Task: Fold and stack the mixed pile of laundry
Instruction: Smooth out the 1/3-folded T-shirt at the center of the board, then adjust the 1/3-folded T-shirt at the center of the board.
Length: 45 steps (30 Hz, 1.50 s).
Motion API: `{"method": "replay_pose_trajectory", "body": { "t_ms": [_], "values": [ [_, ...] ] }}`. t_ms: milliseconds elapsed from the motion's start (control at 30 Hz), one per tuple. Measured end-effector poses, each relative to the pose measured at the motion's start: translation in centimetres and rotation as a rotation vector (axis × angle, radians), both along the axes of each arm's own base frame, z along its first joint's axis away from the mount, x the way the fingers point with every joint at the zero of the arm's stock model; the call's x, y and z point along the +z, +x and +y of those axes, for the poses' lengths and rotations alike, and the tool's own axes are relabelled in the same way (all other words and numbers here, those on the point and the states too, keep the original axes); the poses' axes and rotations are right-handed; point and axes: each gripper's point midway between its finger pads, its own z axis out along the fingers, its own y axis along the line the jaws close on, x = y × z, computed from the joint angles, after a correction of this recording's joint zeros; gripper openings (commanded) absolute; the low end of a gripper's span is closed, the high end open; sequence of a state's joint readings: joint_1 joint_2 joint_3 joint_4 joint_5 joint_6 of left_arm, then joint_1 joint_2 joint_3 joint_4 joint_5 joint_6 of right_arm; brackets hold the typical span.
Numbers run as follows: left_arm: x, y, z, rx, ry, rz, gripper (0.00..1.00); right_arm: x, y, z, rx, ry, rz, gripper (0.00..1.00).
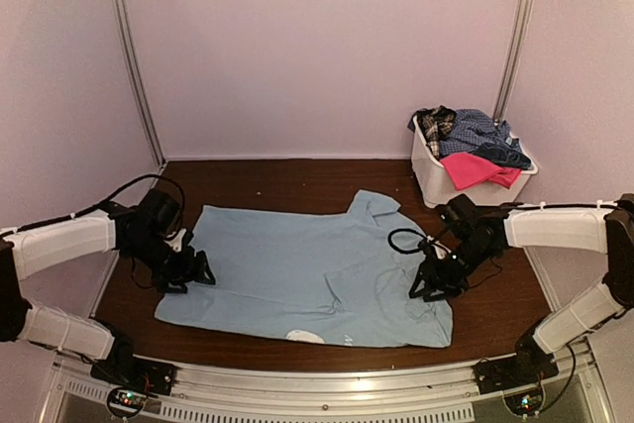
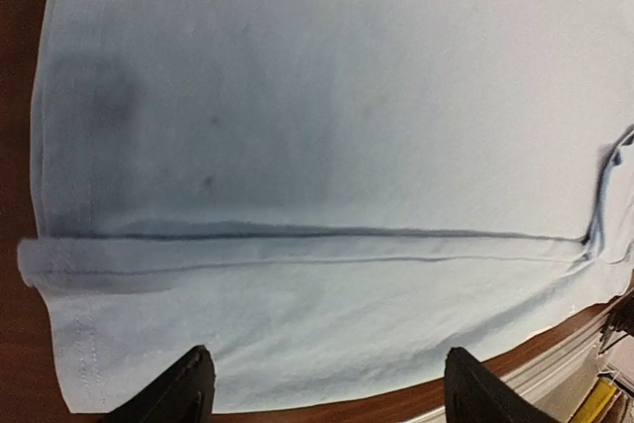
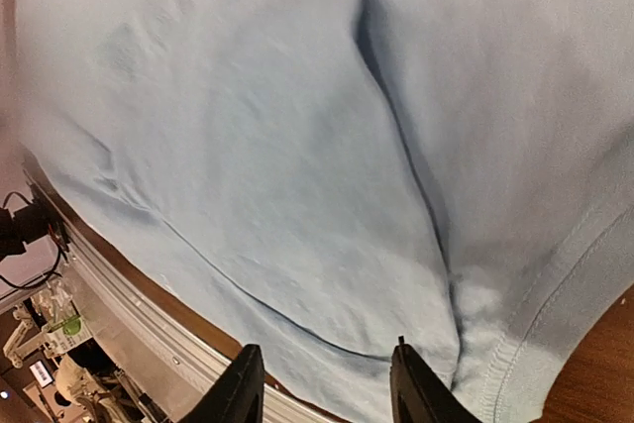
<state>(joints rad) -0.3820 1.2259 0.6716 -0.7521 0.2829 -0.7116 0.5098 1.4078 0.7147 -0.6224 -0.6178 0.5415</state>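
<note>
- A metal rail (image 1: 327, 381) runs along the near edge of the table (image 1: 287, 177), and the near hem of the light blue T-shirt (image 1: 307, 269) lies just beside it, leaving little room to drag cloth nearer
- The T-shirt is spread almost flat over the middle of the table, apparently laid out for folding
- The left gripper (image 1: 188, 272) hangs low at the shirt's left edge, fingers spread with nothing between them; its wrist view shows a long raised pleat (image 2: 317, 240) across the cloth ahead
- The right gripper (image 1: 436, 279) sits over the shirt's right side, jaws likewise apart and empty, and a deep crease (image 3: 396, 126) runs away from it
- One arm at each side suits lifting both edges together, though these wrinkles probably want smoothing first
- At the far right corner a white plastic basket (image 1: 431, 183) holds the rest of the pile: a hot pink piece (image 1: 475, 171), a blue small-check button shirt (image 1: 471, 131), a black-white plaid piece (image 1: 434, 126) and a dark navy piece (image 1: 501, 155)
- The right forearm lies between shirt and basket
</note>
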Motion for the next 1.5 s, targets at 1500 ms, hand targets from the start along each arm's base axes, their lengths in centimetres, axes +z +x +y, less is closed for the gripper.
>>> {"method": "replay_pose_trajectory", "body": {
  "t_ms": [1500],
  "values": [
    [7.3,18.6,0.8,-0.024,-0.027,-0.264,0.87,0.9,33.4,1.8,0.121,-0.435,-0.444,0.22]
  ]
}}
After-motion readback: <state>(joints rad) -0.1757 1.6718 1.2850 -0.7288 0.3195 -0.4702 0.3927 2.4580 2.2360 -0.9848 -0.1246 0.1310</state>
